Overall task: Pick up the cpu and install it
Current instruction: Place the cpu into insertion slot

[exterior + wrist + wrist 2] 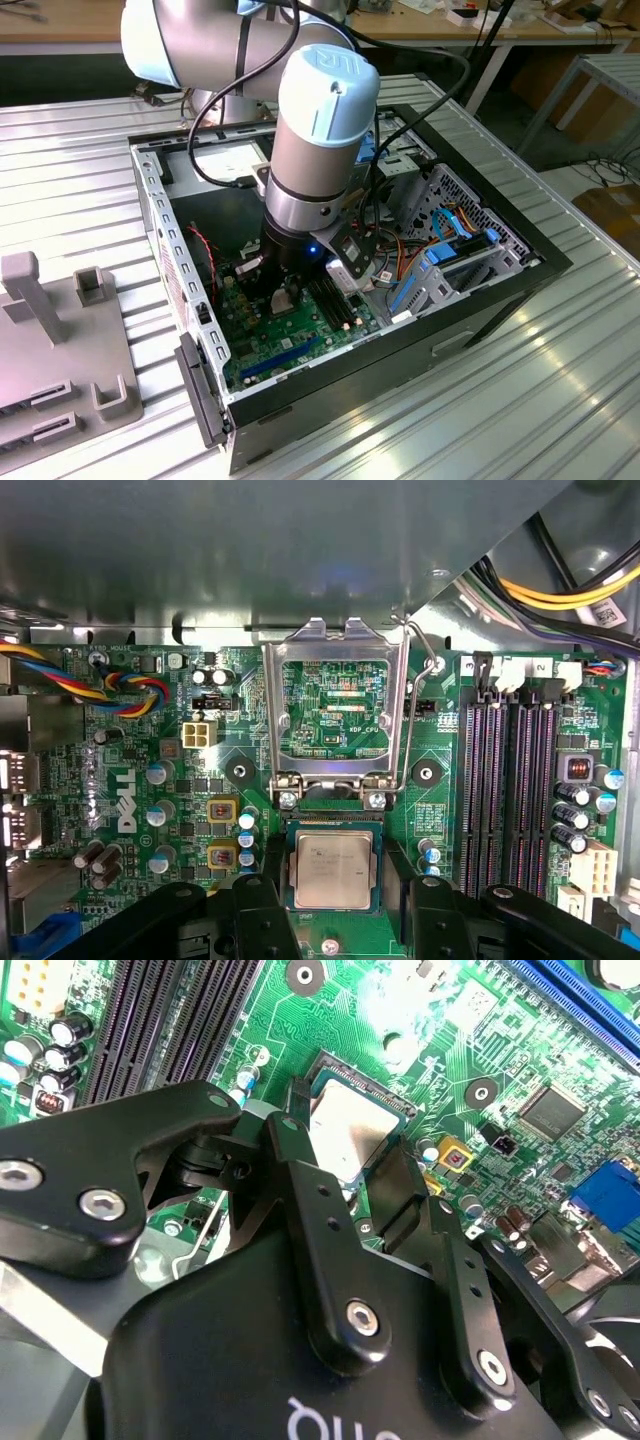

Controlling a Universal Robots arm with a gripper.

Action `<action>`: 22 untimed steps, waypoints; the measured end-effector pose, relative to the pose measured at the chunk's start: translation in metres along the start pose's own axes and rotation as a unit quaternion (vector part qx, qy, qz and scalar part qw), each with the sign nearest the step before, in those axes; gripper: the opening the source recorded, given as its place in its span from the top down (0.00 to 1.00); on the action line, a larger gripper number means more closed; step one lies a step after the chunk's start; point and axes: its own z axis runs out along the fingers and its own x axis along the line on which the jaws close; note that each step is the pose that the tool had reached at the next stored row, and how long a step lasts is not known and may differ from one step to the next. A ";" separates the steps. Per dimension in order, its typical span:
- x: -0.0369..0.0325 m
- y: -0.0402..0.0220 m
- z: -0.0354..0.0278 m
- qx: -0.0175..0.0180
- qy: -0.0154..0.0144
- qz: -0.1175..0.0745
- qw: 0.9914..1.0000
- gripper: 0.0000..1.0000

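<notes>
The cpu [333,870], a small silver-grey square, lies flat in the socket on the green motherboard [130,780], and it also appears in the second wrist view [350,1120]. My gripper [335,885] hangs straight over it, its black fingers [268,912] pressed against two opposite edges of the chip. In the second wrist view the gripper [345,1145] closes on the chip from both sides. In the exterior view the gripper [283,292] reaches down into the open computer case [150,200]. The socket's metal lid [335,640] stands flipped open just beyond the chip.
Long black memory slots [510,780] run beside the socket. Coloured cable bundles [120,692] and the case's grey metal wall [300,550] crowd the board's edge. A drive cage with blue and orange cables [450,250] fills the case at the exterior view's right. A grey fixture [60,340] stands outside the case.
</notes>
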 end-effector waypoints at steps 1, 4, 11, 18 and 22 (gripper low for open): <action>0.0000 0.0000 -0.0005 0.000 0.000 0.000 1.000 0.53; 0.0000 -0.0001 -0.0020 0.000 0.000 0.000 1.000 0.53; 0.0004 -0.0025 -0.0023 0.000 0.000 0.000 1.000 0.53; 0.0003 -0.0001 0.0014 0.000 0.000 0.000 1.000 0.53; 0.0002 -0.0008 0.0018 0.000 0.000 0.000 1.000 0.53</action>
